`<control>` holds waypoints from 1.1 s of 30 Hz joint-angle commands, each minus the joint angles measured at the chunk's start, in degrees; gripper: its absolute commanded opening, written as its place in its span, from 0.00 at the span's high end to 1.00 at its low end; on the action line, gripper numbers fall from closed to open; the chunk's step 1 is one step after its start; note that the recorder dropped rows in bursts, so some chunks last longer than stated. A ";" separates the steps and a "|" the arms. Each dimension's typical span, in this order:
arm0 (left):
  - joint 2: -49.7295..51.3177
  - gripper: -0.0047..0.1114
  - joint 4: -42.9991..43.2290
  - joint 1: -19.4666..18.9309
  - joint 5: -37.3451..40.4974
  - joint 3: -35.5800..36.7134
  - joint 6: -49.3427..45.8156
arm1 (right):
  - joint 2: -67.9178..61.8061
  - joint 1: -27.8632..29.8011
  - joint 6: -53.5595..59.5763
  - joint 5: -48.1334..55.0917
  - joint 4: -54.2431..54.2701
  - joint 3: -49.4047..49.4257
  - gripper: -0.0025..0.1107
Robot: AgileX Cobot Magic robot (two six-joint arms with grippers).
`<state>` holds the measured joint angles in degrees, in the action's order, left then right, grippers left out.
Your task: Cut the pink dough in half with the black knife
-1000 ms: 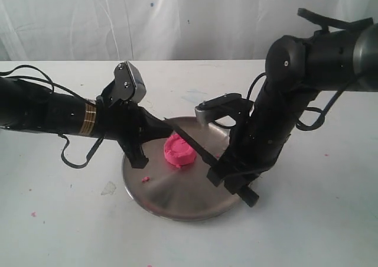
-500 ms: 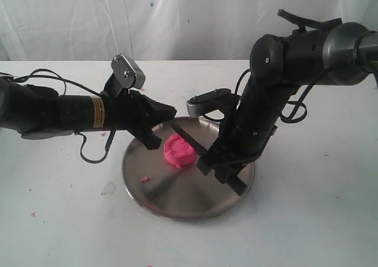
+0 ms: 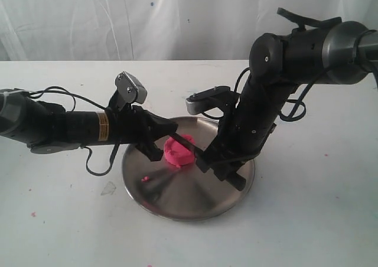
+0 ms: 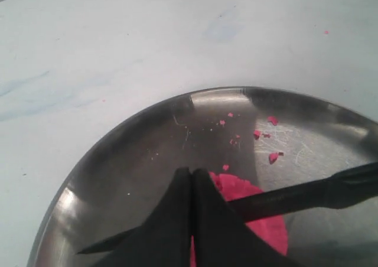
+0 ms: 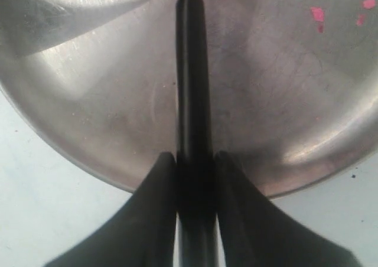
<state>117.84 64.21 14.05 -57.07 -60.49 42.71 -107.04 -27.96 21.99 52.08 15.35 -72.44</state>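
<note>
Both pincers (image 3: 155, 142) (image 3: 214, 163) and black knife (image 3: 190, 147) crowding pink dough (image 3: 178, 153) on plate (image 3: 177, 196).

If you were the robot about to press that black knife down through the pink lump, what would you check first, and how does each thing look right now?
1. Slim black knife clamped in the right gripper: ok.
2. Blade lying across the bright pink dough puck: ok, seen in the left wrist view.
3. Blade centred for equal halves: cannot tell.
4. Dough on the round steel plate: ok.
5. Left gripper shut, its tips over the dough and right by the blade: not ok, may get in the way.
6. Dough already cut: cannot tell.
</note>
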 commanded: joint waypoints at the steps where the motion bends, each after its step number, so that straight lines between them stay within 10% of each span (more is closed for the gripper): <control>1: -0.18 0.96 -0.25 -0.01 6.07 -0.28 -0.51 | 0.19 0.01 0.23 0.08 0.17 -0.44 0.98; 33: -0.18 0.96 -0.12 -0.01 11.70 -0.28 -0.51 | 0.19 0.01 0.24 0.06 0.17 -0.21 0.98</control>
<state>117.84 64.21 14.05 -45.45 -60.49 42.43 -107.04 -27.96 21.99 52.08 15.35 -72.44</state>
